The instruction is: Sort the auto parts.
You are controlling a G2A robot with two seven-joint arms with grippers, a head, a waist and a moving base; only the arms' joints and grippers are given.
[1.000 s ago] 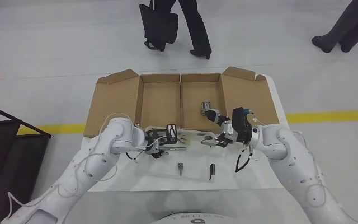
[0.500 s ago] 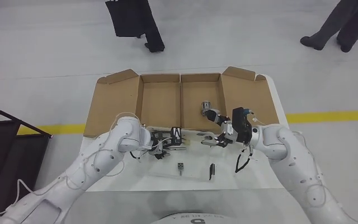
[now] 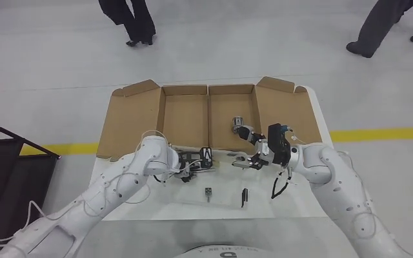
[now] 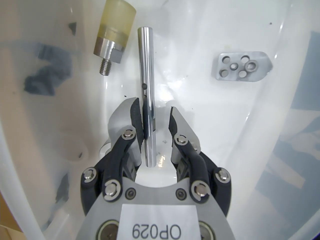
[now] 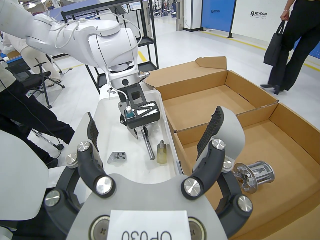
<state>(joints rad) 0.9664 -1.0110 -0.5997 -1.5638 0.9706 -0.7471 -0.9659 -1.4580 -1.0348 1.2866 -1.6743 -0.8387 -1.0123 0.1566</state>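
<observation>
lowered my left gripper (image 4: 153, 108) into the white tray (image 4: 212, 13); it straddles the steel rod (image 4: 146, 76), seemingly unclamped; my right gripper (image 5: 155, 121) gapes open.

on the bench (image 3: 310, 200) the tray (image 4: 250, 13) sits at 6 o'clock of the box (image 3: 186, 119), just beside it. in the tray the rod (image 4: 147, 76) runs from 9 to 3 o'clock, with its 9 o'clock end inside the left claw (image 4: 153, 111). the stud (image 4: 113, 36) lies just beside the rod at 12 o'clock, and the plate (image 4: 241, 66) lies at 5 o'clock. the hub (image 5: 252, 173) lies in the box's 3 o'clock compartment.
</observation>
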